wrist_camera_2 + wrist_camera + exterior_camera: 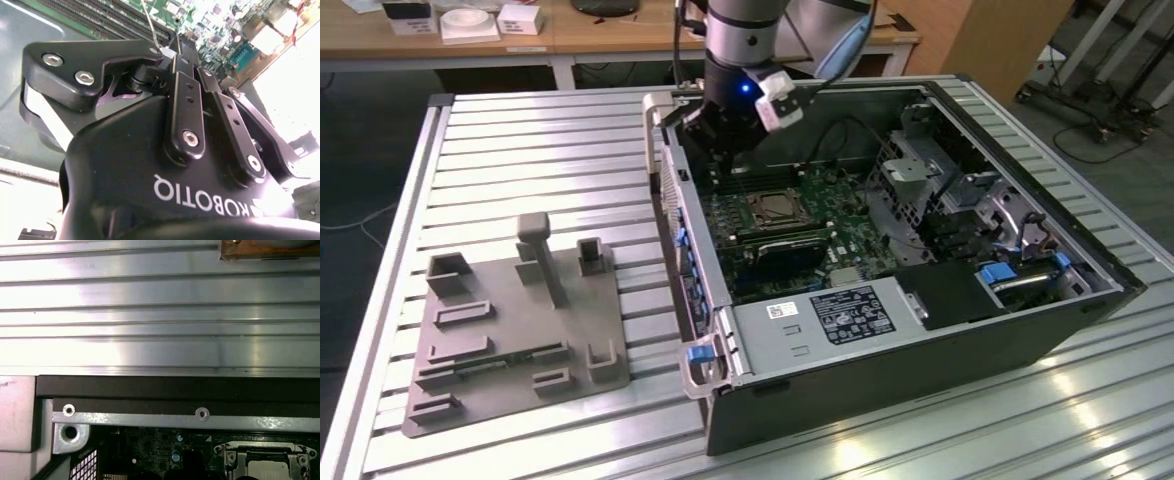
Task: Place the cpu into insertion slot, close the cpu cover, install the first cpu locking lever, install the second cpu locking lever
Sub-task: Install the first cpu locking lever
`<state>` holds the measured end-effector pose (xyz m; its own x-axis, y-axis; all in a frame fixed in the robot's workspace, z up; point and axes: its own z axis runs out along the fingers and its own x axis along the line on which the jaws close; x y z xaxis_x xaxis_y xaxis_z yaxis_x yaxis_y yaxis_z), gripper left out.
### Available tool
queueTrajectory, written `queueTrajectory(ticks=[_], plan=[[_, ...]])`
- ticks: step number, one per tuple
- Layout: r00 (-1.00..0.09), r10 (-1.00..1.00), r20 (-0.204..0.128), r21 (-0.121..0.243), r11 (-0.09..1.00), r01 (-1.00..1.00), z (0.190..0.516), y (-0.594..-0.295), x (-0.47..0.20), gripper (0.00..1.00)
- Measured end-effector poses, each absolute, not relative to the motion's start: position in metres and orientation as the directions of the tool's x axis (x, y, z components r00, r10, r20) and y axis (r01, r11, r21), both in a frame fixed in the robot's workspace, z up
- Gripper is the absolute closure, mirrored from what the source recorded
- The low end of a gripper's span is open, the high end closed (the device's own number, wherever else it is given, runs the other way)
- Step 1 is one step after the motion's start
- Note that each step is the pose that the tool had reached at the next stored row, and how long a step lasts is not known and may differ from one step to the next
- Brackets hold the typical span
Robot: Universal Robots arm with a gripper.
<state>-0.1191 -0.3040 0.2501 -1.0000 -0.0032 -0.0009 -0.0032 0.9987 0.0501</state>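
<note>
A ribbed aluminium surface (520, 140) carries an open computer case (907, 360) lying on its side. In the exterior view a grey fixture plate (507, 340) sits at 8 o'clock from the case. Beyond the surface, at 12 o'clock, stands a wooden desk (587, 35) with white boxes (467, 22) on it. A dark floor (360, 150) lies at 9 o'clock. Inside the case the green motherboard (847, 195) faces up, with a grey white-labelled box (834, 315) at 6 o'clock from it. The cpu (783, 207) lies in the insertion slot (755, 212) near the board's middle. In the first wrist view its pale top shows through the cut-out of the cpu cover (257, 452), which lies flat over it. The arm (740, 40) reaches down into the case at 11 o'clock from the slot. In the second wrist view the claw (175, 50) has its fingers drawn together above the long memory slots (110, 20). A thin silvery rod (150, 22) rises right at the tips; whether it is pinched between them I cannot tell.
</note>
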Motion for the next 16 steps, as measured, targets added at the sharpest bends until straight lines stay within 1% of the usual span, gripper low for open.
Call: queueTrajectory(ticks=[16], plan=[[-0.999,-0.035,-0.001,0.050,0.998,-0.035,0.2500,-0.3002,-0.1126,0.90]])
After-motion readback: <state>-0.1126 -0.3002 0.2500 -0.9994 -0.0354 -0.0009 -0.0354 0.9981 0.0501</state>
